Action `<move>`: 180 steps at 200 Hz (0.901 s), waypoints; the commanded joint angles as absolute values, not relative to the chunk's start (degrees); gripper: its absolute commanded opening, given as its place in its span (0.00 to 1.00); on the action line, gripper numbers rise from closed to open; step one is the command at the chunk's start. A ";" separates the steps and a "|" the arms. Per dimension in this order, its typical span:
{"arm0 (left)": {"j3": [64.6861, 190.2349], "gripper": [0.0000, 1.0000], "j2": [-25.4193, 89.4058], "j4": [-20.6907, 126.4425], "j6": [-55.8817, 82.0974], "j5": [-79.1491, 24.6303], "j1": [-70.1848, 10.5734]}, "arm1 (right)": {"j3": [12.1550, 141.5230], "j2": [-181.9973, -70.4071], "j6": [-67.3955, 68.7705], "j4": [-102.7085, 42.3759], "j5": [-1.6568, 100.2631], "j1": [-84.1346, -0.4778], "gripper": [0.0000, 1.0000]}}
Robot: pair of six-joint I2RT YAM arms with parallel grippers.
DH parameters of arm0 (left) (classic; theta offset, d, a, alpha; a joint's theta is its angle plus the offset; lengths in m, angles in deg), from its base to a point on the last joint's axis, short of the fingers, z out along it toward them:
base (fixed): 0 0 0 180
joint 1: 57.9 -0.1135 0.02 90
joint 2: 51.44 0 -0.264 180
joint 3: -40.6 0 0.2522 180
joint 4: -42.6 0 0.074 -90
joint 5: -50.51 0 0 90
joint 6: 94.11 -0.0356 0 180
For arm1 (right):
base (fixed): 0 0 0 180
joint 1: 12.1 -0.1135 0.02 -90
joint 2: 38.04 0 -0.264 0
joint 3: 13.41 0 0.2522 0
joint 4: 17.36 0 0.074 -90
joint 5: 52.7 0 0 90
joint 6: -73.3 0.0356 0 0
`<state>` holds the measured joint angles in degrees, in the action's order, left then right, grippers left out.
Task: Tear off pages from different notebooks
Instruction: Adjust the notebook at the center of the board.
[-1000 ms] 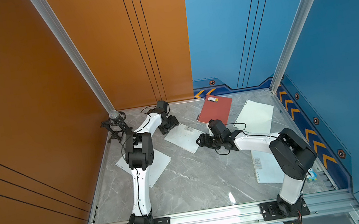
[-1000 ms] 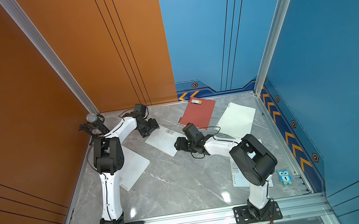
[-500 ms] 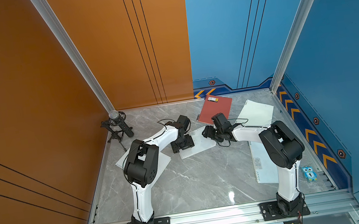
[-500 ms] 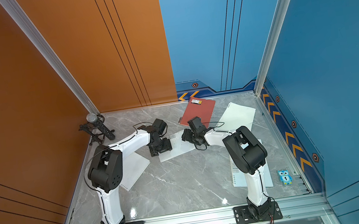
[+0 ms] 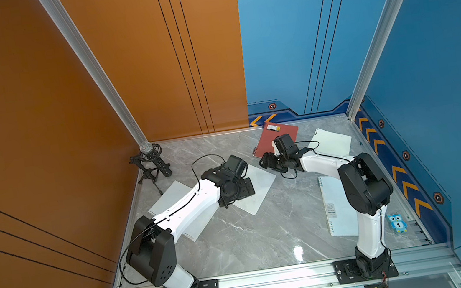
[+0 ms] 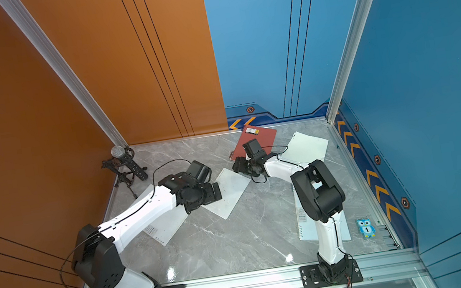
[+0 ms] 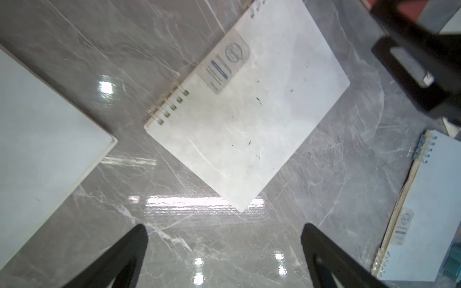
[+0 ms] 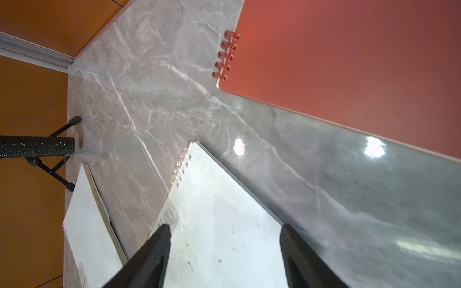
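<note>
Grey marble table (image 5: pixel 253 240), orange wall (image 5: pixel 33 118), blue wall (image 5: pixel 442 57); notebooks (image 5: pixel 256 190) lie flat; left gripper: jaws wide, right gripper: jaws part open, both empty.

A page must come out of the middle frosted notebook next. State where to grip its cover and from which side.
Grip the middle frosted notebook by its cover's free edge, opposite the wire spiral, coming in low from the bare table on that side. It lies closed and flat, so probably only that edge can lift; the spiral side is bound.
</note>
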<state>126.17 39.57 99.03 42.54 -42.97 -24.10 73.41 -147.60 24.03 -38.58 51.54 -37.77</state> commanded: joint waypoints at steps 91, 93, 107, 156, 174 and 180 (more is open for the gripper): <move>145.56 0.99 65.86 98.98 34.10 -36.35 -31.93 | 55.88 -139.93 36.08 -26.61 46.76 -45.97 0.63; 145.23 0.99 65.76 98.92 34.18 -36.44 -31.79 | 56.00 -140.11 36.20 -26.50 46.90 -45.99 0.63; 143.66 0.99 65.04 98.90 34.77 -36.78 -30.50 | 57.06 -141.66 36.39 -26.48 47.82 -45.76 0.63; 138.21 0.99 61.77 98.46 35.77 -33.77 -27.41 | 57.69 -142.70 36.88 -27.62 47.51 -45.68 0.62; 135.63 0.99 60.36 97.51 36.52 -33.04 -27.32 | 56.64 -142.14 36.83 -28.10 46.46 -45.56 0.64; 134.87 0.98 59.90 97.21 36.99 -32.63 -27.25 | 56.37 -142.31 36.91 -27.81 46.36 -45.50 0.64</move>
